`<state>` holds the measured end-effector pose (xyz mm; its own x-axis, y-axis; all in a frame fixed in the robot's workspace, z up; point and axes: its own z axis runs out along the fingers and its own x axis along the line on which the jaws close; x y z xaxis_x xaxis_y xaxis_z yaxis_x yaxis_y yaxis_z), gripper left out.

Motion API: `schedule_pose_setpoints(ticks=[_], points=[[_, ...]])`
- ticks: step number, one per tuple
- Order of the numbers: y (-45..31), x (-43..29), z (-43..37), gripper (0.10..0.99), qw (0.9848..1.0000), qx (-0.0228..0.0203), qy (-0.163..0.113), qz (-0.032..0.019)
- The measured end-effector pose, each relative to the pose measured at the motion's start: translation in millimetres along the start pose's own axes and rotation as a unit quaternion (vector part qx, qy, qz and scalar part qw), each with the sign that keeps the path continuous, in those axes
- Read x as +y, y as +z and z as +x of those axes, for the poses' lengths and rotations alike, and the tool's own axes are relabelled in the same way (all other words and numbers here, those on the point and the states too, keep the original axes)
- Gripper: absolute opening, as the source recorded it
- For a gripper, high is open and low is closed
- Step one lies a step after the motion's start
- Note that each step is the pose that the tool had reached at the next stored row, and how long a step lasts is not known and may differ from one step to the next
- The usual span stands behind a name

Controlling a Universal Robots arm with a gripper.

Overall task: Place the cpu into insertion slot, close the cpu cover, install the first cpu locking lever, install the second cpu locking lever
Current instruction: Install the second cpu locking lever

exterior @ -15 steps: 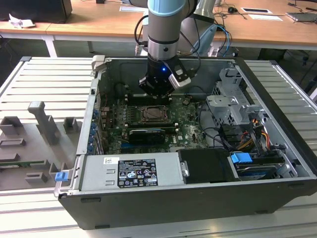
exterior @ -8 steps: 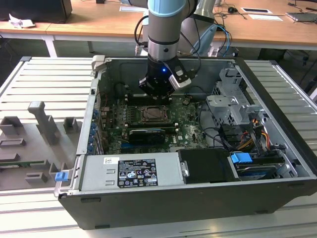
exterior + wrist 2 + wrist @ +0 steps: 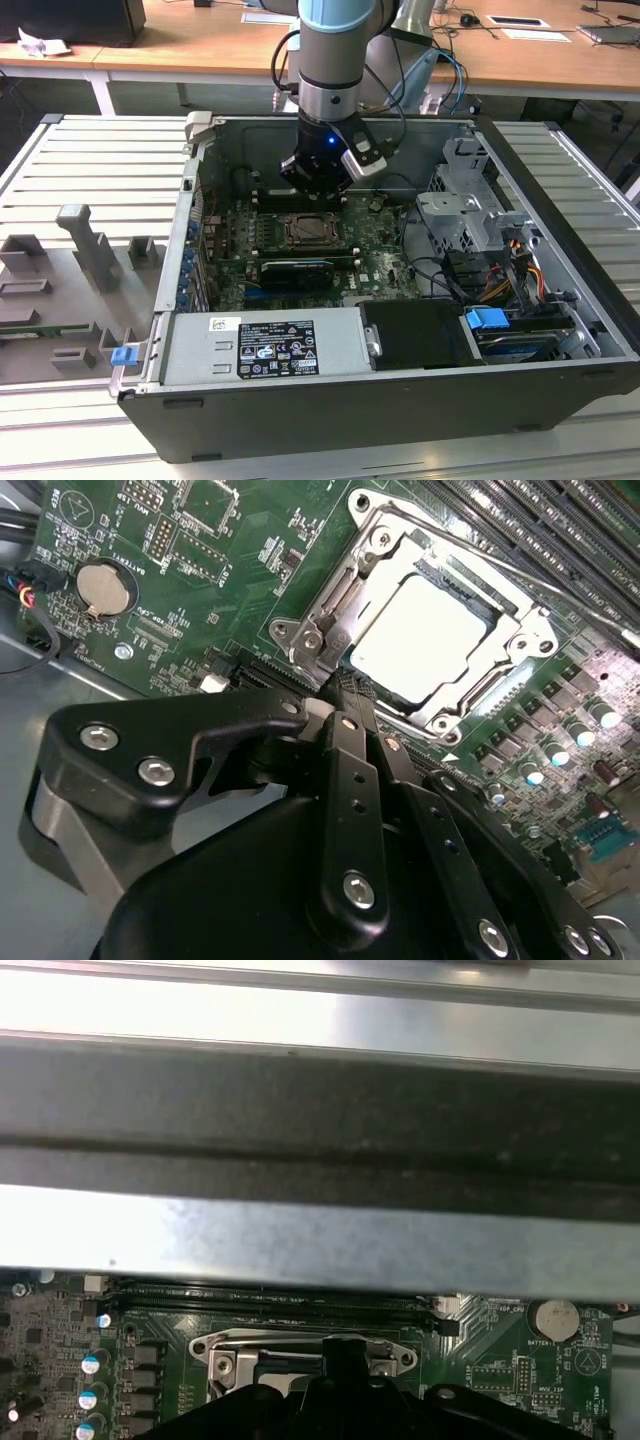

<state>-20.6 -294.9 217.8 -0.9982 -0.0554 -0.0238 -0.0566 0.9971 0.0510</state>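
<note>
In the exterior view we see the gripper (image 3: 316, 183) low inside the open computer case (image 3: 560, 290), above the green motherboard (image 3: 380, 265). The insertion slot (image 3: 311, 231) lies just at 6 o'clock of the gripper, and the long black card (image 3: 292, 270) lies at 6 o'clock of the slot. We cannot judge the fingers from here.

In the second wrist view the cpu (image 3: 422, 640) sits flat in the insertion slot (image 3: 480, 692), its pale top visible through the cut-out of the cpu cover (image 3: 375, 555). The cover seems to lie down around the chip. The gripper (image 3: 345, 688) has its two fingers pressed together with no gap, and nothing is between them; the tip stands at the cover's edge at about 7 o'clock of the chip, touching or nearly touching it. A round coin battery (image 3: 102, 588) is at 9 o'clock, well apart.

In the first wrist view the gripper (image 3: 345, 1348) is over the cover frame (image 3: 232, 1345), with the memory slots (image 3: 270, 1300) at 12 o'clock and the case wall (image 3: 320, 1110) beyond.

We judge that placing the chip is done and the cover is closed or almost closed, so the work now stands at the first locking lever. The next move calls for a fine, low push on a thin lever, without scraping the board.
</note>
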Motion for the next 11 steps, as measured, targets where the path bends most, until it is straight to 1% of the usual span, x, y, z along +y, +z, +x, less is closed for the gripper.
schedule_pose_setpoints(ticks=[3,11], points=[[-0.1,-2.1,0.2,0.106,1.0000,0.0000,0.000,0.0000],[-0.1,-4.9,0.3,0.106,1.0000,0.0000,0.000,0.0000]])
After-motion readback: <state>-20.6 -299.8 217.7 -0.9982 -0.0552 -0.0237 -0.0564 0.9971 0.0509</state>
